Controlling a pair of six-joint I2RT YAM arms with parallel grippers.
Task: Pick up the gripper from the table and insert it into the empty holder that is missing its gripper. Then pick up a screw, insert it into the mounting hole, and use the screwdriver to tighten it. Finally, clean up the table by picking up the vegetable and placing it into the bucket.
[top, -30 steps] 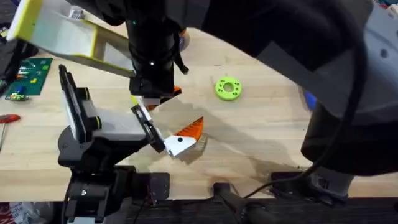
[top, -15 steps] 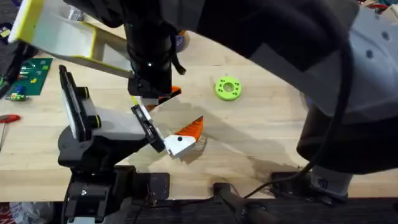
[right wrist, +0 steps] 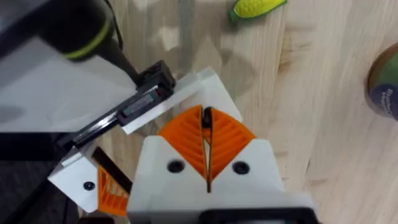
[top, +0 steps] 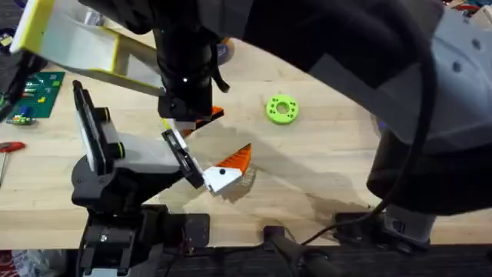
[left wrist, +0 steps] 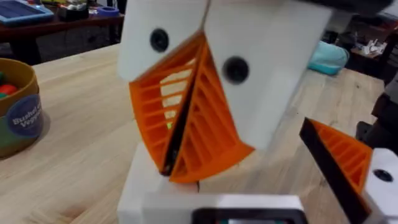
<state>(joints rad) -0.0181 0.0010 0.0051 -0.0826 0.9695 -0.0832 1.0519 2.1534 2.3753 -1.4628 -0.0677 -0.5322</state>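
The right hand [right wrist: 206,146] is hovering over the wooden bench [top: 323,161], its orange ribbed pads [right wrist: 227,140] pinching a small dark screw at their tips. The left hand is fully open. The small yellow toy vegetable [right wrist: 256,7] is lying on the bench, outside the round orange-brown bucket [left wrist: 17,109], so cleanup is waiting.

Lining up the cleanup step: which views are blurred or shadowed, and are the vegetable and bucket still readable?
Overhead: the right arm looms dark and blurred under the camera, shadowing the table. Left wrist: the right gripper is soft up close, and the bucket is blurry, though recognisable. Right wrist: the vegetable is reasonably sharp and evenly lit.
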